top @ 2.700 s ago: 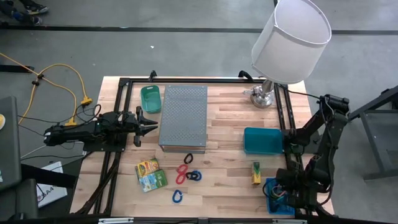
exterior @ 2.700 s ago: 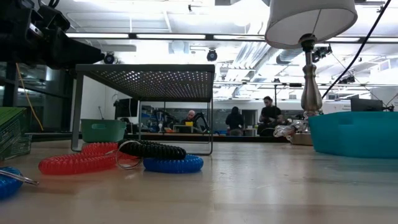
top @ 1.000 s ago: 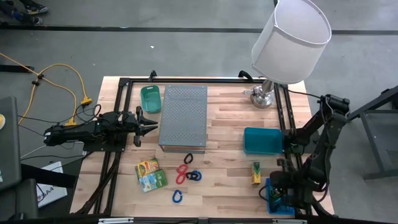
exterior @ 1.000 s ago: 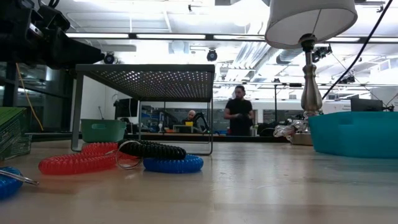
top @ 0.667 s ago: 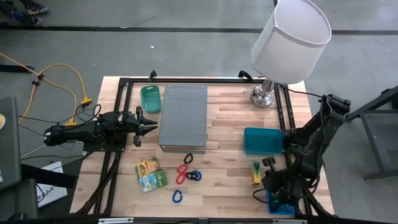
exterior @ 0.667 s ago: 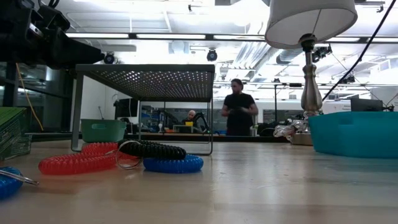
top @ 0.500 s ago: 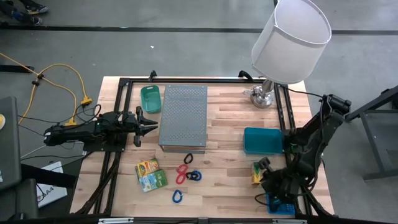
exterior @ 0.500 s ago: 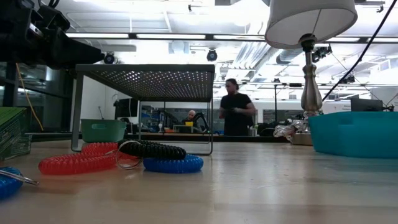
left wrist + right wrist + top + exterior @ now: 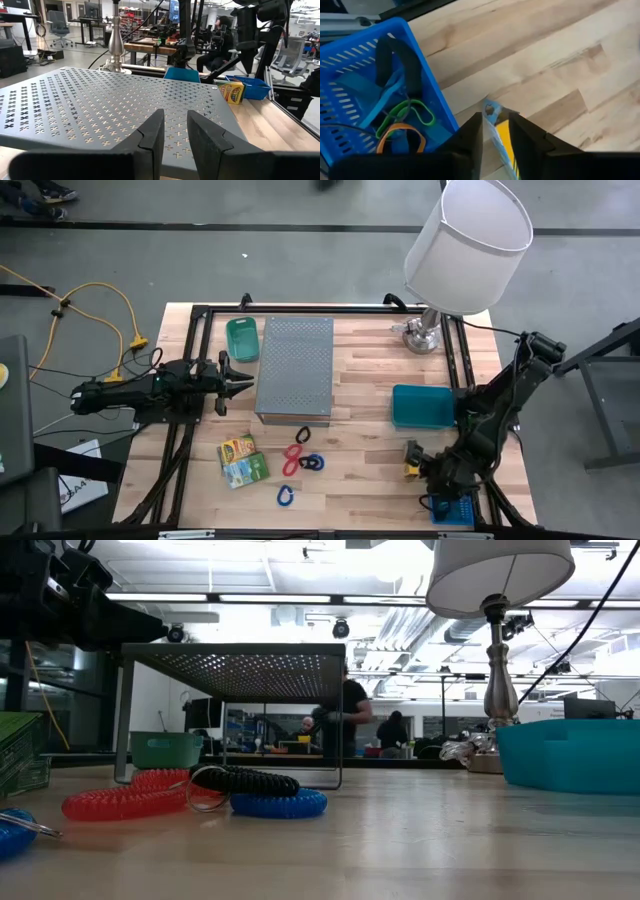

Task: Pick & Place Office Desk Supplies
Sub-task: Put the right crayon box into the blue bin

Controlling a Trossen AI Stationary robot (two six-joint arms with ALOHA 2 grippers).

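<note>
Item at issue: yellow packet (image 9: 411,459), lying on the table (image 9: 370,380) near its right front corner, just beside the blue basket (image 9: 375,95). Right gripper (image 9: 421,467) sits over it. In the right wrist view the packet's end (image 9: 496,120) shows in the narrow gap between the two fingers (image 9: 470,135), which stand slightly apart; whether they pinch it or only straddle it cannot be told. Long axis: in the high view it runs front to back, and in the wrist view it lies roughly in line with the finger gap, so the jaws should close across its narrow width.

Basket contents: green rubber band (image 9: 412,112), orange band (image 9: 400,137), dark strap-like pieces.

Left gripper (image 9: 245,382): waiting at the left edge of the grey perforated box (image 9: 295,368), jaws a little apart and empty, well away from the packet. The right arm is much the nearer.

Other supplies, front centre: red, dark and blue coiled loops (image 9: 300,458); two green-yellow printed packets (image 9: 241,460).

Writing: a printed box (image 9: 231,92) shows in the left wrist view, and none of its lettering is legible.
</note>
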